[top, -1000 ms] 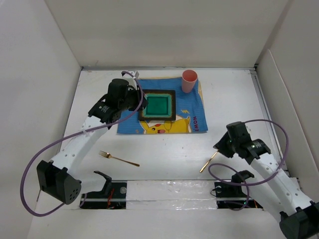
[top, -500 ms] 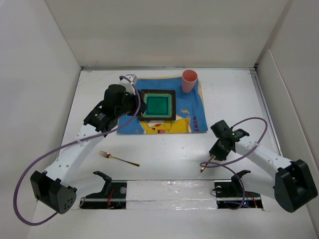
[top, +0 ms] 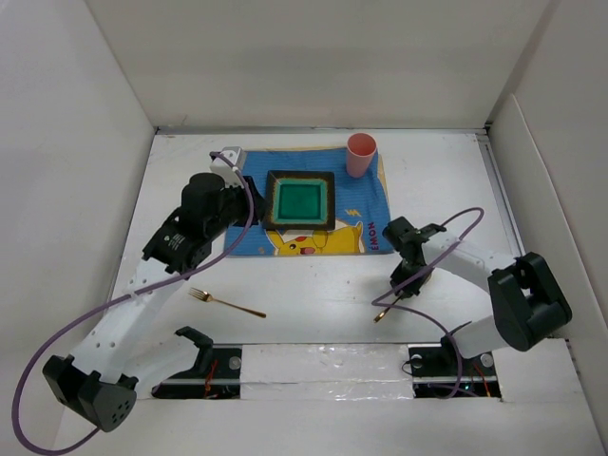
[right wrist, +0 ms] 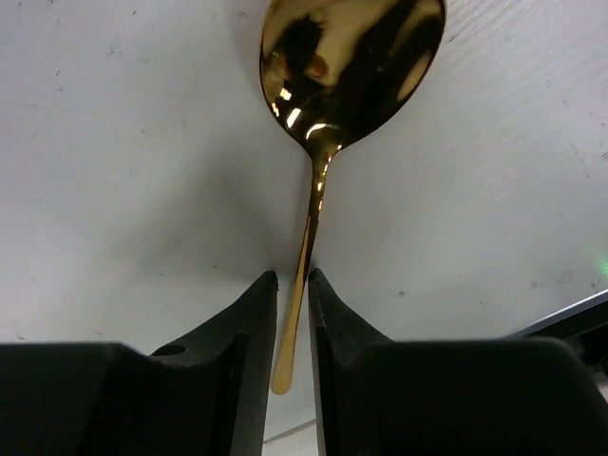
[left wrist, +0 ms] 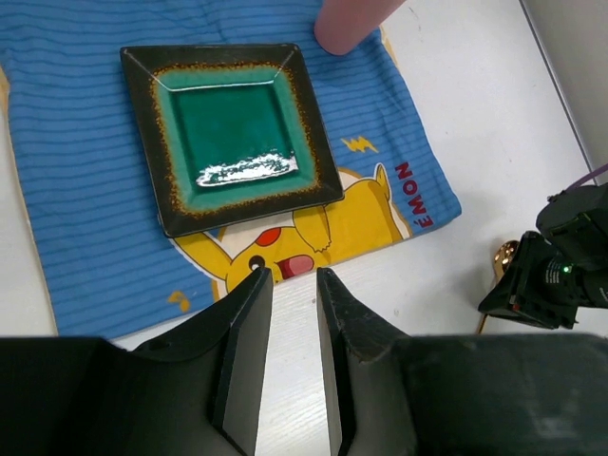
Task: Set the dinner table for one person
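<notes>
A gold spoon (top: 391, 306) (right wrist: 347, 57) lies on the white dinner table (top: 313, 285) at the near right. My right gripper (top: 407, 275) (right wrist: 293, 280) is down at the table, its jaws narrowly astride the spoon's handle with a sliver of gap, so still open. A gold fork (top: 226, 303) lies at the near left. A green square plate (top: 302, 200) (left wrist: 233, 133) and a pink cup (top: 361, 154) (left wrist: 347, 24) sit on the blue cartoon mat (top: 366, 223) (left wrist: 76, 190). My left gripper (top: 234, 200) (left wrist: 293, 277) hovers open and empty over the mat's near edge.
White walls enclose the table on the left, back and right. The arm bases and a taped strip (top: 313, 366) run along the near edge. My right arm (left wrist: 560, 275) shows in the left wrist view, beside the spoon's bowl (left wrist: 503, 256).
My left gripper has shifted slightly left and up. The right arm swung in and came down over the spoon handle, its jaws narrowing.
</notes>
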Controlling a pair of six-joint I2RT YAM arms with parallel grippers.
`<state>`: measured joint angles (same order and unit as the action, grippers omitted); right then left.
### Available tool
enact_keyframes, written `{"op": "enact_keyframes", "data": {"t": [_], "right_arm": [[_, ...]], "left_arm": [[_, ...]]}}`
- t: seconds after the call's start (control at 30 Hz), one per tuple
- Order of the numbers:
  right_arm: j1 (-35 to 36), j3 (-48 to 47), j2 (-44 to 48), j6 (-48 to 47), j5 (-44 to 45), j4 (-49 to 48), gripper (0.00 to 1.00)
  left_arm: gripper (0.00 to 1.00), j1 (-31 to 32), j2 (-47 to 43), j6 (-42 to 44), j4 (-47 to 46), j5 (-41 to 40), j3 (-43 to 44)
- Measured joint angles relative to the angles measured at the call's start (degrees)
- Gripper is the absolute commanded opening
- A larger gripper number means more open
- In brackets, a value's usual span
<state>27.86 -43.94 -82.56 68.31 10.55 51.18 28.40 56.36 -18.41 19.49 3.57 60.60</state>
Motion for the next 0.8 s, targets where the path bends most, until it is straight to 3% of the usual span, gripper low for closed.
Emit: {"op": "enact_keyframes", "data": {"t": [0.13, 0.33, 0.8], "right_arm": [[0.52, -0.57, -0.44, 0.81, 0.61, 0.42, 0.20], [0.26, 0.66, 2.99, 1.05, 1.01, 0.46, 0.29], [-1.66, -1.55, -1.81, -0.07, 1.05, 1.40, 0.22]], "left_arm": [[0.24, 0.00, -0.94, 1.07, -0.57, 0.57, -2.03], [0.24, 0.24, 0.55, 2.08, -1.01, 2.32, -3.39], [0.23, 0.83, 1.55, 3.39, -1.22, 0.96, -3.48]]}}
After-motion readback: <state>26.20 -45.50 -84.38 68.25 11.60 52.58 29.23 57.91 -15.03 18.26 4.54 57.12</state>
